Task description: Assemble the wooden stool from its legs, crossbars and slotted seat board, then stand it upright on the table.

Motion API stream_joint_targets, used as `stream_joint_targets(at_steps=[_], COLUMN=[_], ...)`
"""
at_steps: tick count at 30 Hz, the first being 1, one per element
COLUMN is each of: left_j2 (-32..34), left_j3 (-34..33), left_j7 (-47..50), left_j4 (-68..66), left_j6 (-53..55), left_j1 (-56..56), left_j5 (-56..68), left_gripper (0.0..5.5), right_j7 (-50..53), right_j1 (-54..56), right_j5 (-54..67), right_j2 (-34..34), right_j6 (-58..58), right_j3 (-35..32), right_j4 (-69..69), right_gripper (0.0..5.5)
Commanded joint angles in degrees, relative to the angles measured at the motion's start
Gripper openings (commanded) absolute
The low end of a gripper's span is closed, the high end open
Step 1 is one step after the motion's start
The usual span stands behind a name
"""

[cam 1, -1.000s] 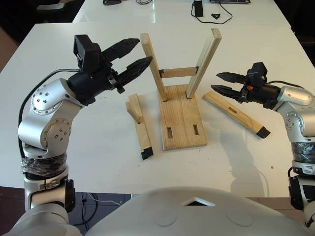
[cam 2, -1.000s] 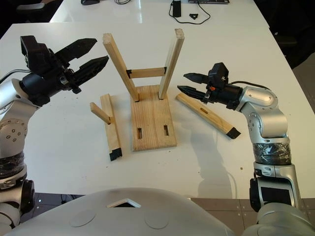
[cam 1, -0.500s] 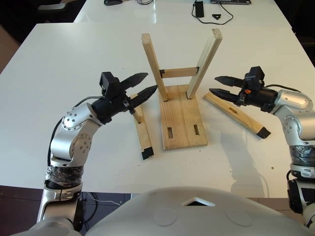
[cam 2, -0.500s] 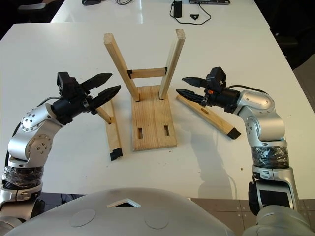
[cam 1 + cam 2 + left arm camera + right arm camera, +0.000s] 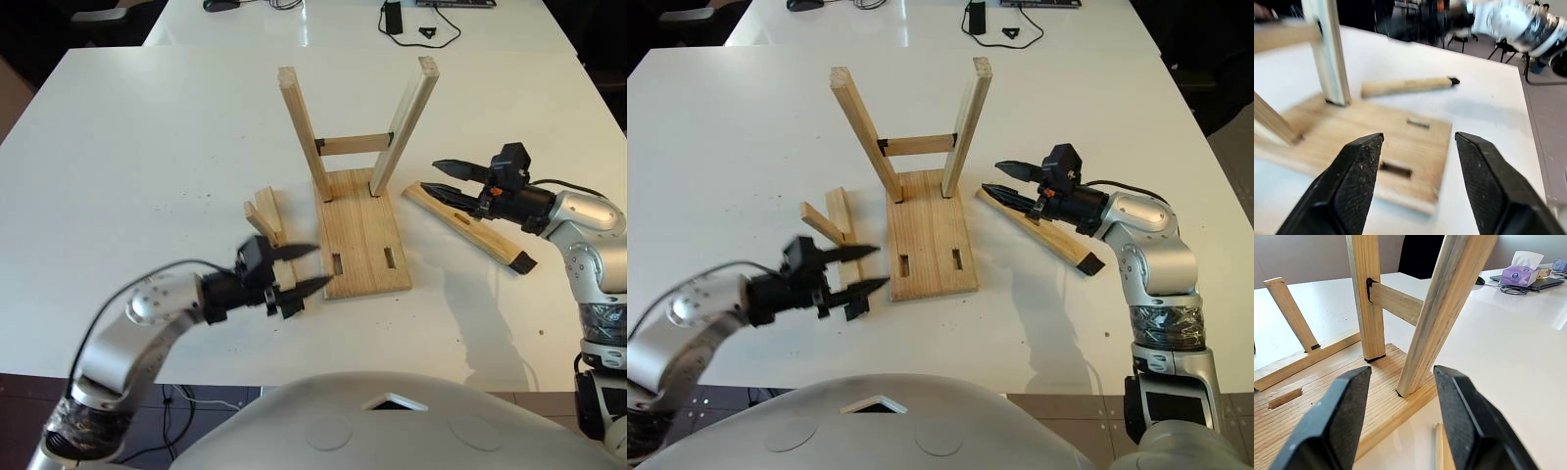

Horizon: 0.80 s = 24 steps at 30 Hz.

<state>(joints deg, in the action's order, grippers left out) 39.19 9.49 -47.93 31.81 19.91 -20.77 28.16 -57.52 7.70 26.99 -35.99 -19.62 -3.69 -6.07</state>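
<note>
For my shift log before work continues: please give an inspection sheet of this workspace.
Surface: white table, few specks.
Job's things: seat board lying flat; legs and crossbar slotted into its far end; two slots free; left loose leg with stub; right loose leg.
Clutter: small dark items on the far table.
Grippers: left gripper open at the board's near-left corner; right gripper open over right loose leg's far end.
Cables: black cable on far table.
Surroundings: far table behind the work table.

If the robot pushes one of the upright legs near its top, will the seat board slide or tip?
Likely tips: the legs stand tall over the seat board, so a high push levers it. The crossbar probably keeps them stiff. Pushed low, it may slide on the glossy table.
</note>
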Motion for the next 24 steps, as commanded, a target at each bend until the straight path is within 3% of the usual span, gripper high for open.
stream_joint_targets(at_steps=[1, 5, 9, 12, 19, 21, 24], left_j2=[-0.74, 3.24, 8.32, 12.16, 12.24, 11.52, 10.66], left_j3=[3.24, 3.17, -1.76, -8.97, -19.47, -20.16, -19.58], left_j7=[-0.30, -1.60, -3.41, -4.99, -1.69, -0.17, 1.26], left_j4=[-5.40, -9.25, -11.00, -10.43, -4.82, -3.46, -4.51], left_j6=[-3.67, -7.43, -9.84, -10.58, -3.27, -0.31, 2.15], left_j1=[-1.82, -3.46, -4.85, -5.79, -3.83, -2.71, -1.58], left_j5=[-5.70, -11.92, -13.51, -12.48, -8.48, -7.87, -8.34], left_gripper=[2.73, 2.73, 2.73, 2.73, 2.73, 2.73, 3.18], right_j7=[0.05, -0.02, 0.48, 1.02, 1.58, 1.77, 1.85], right_j1=[0.73, 0.34, -0.78, -2.00, -3.14, -3.68, -3.65], right_j5=[0.20, 0.19, 0.16, -0.10, -0.31, -0.41, -0.71], right_j2=[-0.08, -0.28, -0.23, -0.13, -0.39, -0.50, -0.44], right_j6=[-0.61, -0.68, -0.65, -0.49, -0.18, -0.02, 0.24], right_j3=[0.28, 0.18, -0.19, -0.31, -0.42, -0.60, -0.36], right_j4=[-0.76, -1.11, -1.77, -2.32, -2.74, -2.93, -2.55], right_gripper=[2.35, 2.35, 2.35, 2.35, 2.35, 2.35, 2.35])
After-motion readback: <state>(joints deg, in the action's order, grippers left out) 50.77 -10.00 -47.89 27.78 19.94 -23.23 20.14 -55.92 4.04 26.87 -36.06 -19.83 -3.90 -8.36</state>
